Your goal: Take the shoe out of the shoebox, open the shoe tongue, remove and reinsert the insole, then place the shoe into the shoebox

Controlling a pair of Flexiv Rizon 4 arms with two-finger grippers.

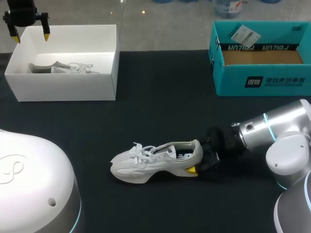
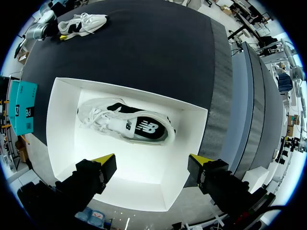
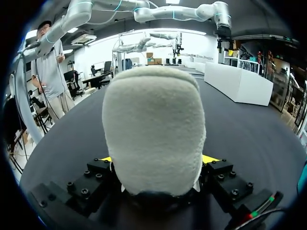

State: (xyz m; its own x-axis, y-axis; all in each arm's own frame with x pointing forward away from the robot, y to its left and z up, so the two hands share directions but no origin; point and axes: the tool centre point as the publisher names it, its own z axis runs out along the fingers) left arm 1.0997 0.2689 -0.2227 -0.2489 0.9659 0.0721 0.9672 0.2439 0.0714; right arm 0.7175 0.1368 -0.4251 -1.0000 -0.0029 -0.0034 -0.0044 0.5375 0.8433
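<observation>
- Gripping the white sneaker (image 1: 150, 162) by its heel, the right gripper (image 1: 203, 162) is pressing its yellow fingertips (image 1: 192, 169) against the heel's two sides.
- The white sneaker is standing on its sole near the centre of the black table (image 1: 160, 97), with its toe pointing to 9 o'clock.
- The left gripper (image 1: 31, 36) is hovering wide open and holding nothing, above the white shoebox (image 1: 63, 87) at 10 o'clock.
- A second sneaker (image 1: 63, 67) is lying inside that box.
- A teal shoebox (image 1: 262, 80) is sitting at 2 o'clock.

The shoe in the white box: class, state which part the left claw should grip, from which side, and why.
Grip the shoe probably at its heel end, from straight above. It lies flat along the white box floor with bare floor beside both long sides, and the box walls block any sideways approach. The open left claw hangs overhead.
</observation>
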